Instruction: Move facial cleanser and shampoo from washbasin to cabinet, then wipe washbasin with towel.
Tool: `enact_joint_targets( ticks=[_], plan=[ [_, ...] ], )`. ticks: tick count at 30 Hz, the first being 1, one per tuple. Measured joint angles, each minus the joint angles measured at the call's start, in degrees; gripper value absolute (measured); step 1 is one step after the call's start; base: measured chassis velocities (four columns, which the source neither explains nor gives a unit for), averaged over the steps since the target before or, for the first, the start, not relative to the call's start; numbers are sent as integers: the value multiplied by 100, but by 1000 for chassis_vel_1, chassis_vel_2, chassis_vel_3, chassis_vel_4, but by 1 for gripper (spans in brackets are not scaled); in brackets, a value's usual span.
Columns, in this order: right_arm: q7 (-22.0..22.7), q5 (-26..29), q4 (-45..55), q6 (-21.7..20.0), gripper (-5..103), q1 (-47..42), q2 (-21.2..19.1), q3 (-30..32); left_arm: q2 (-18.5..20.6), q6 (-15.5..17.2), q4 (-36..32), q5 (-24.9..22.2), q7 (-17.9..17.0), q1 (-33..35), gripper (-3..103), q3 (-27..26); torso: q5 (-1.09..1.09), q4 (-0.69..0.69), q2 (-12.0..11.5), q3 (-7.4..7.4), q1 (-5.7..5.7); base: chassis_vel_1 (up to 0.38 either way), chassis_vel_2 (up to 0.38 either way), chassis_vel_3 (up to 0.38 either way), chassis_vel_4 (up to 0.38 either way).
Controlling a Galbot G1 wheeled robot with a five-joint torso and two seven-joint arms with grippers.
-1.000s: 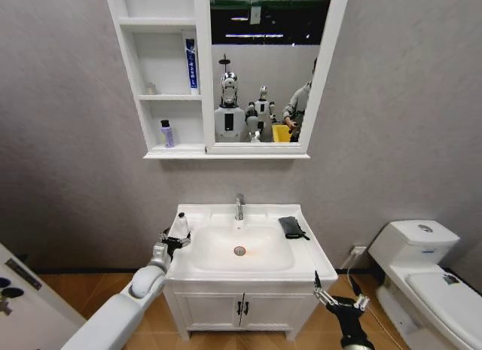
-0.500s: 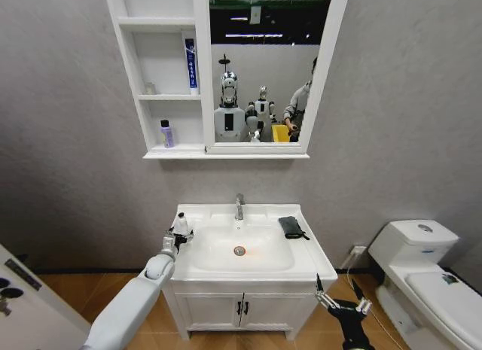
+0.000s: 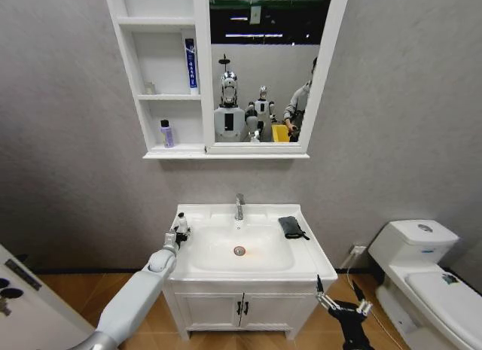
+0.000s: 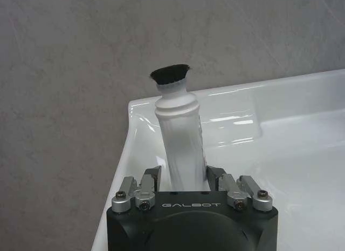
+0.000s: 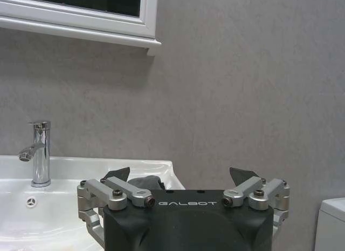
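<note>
Left hand (image 4: 184, 177) sits at the washbasin's (image 3: 248, 271) left rim, fingers closing around a white tube-shaped bottle (image 4: 182, 143) with a black cap, upright between them. Right hand (image 3: 343, 299) hangs low off the basin's front right corner, fingers spread apart. Dark folded towel (image 3: 291, 226) lies beyond it on the right rim.

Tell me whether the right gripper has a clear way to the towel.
Probably yes. The right gripper hangs open below the washbasin's front right corner, and the towel lies uncovered on the right rim above it, nothing between.
</note>
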Motion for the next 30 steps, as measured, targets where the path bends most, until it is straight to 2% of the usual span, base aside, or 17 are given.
enact_joint_targets(
  ticks=[1, 2, 8, 10, 12, 15, 17, 18, 19, 20, 21, 23, 24, 26, 28, 29, 30],
  plan=[
    [0, 3, 0, -2, 100, 9, -7, 0, 5, 1, -11, 15, -1, 17, 47, -7, 0, 0, 0, 0, 0, 0, 0, 0, 0],
    [0, 4, 0, -7, 100, 22, -14, -3, 10, 1, -27, 54, 0, 42, 37, -26, 0, 0, 0, 0, 0, 0, 0, 0, 0],
    [-3, -2, 6, -7, 100, -2, -1, -14, 77, 3, -224, 66, -8, 98, 30, -51, -1, 1, 0, 0, 0, 0, 0, 0, 0],
    [-5, -5, 17, -2, 100, -12, 11, -16, 158, 7, -459, 66, -40, 130, 30, -56, -1, 0, -1, 0, 0, 0, 0, 0, 0],
    [-8, -17, 27, 0, 100, -16, 29, -33, 466, 148, -1266, -28, -201, 209, 30, -56, -2, -1, 0, 0, 0, 0, 0, 0, 0],
    [-10, -26, 27, 0, 100, -10, 31, -43, 655, 293, -1664, -178, -321, 224, 30, -60, 1, -1, 0, -1, 0, 0, 0, 0, 0],
    [-13, -54, 30, -2, 100, 25, 35, -95, 1200, 882, -2749, -777, -689, 155, 30, -107, -2, 2, 0, -1, 0, 0, 0, 0, 0],
    [-13, -54, 30, -2, 100, 25, 35, -95, 1200, 882, -2749, -777, -689, 155, 30, -107, -2, 2, 0, -1, 0, 0, 0, 0, 0],
    [-15, -63, 33, -4, 100, 31, 37, -107, 1349, 1063, -3042, -983, -792, 95, 30, -135, 0, 1, 0, -1, 0, 0, 0, 0, 0],
    [-22, -72, 41, -6, 100, 36, 41, -125, 1606, 1406, -3524, -1356, -962, -53, 30, -166, 1, 1, 0, -1, 0, 0, 0, 0, 0],
    [-22, -72, 41, -6, 100, 36, 41, -125, 1606, 1406, -3524, -1356, -962, -53, 30, -166, 1, 1, 0, -1, 0, 0, 0, 0, 0],
    [-33, -78, 101, -7, 100, 22, 54, -132, 2088, 2306, -4226, -2158, -1346, -531, 30, -183, 0, -1, 0, -1, 0, 0, 0, 0, 0],
    [-33, -78, 101, -7, 100, 22, 54, -132, 2088, 2306, -4226, -2158, -1346, -531, 30, -183, 0, -1, 0, -1, 0, 0, 0, 0, 0],
    [-36, -79, 128, -7, 100, 9, 58, -129, 2338, 2714, -4466, -2688, -1546, -956, 30, -152, -2, 1, 0, -1, 0, 0, 0, 0, 0],
    [-46, -81, 156, 4, 100, 0, 64, -124, 2613, 3190, -4610, -3669, -1776, -1897, 30, -10, 0, 1, 0, -1, -1, 0, 0, 0, 0],
    [-46, -81, 156, 4, 100, 0, 64, -124, 2613, 3190, -4610, -3669, -1776, -1897, 30, -10, 0, 1, 0, -1, -1, 0, 0, 0, 0],
    [-57, -82, 161, 16, 100, 3, 71, -126, 2682, 3265, -4553, -4049, -1803, -2463, 30, 170, -1, 0, 0, -1, -1, 0, 0, 0, 0]
  ],
)
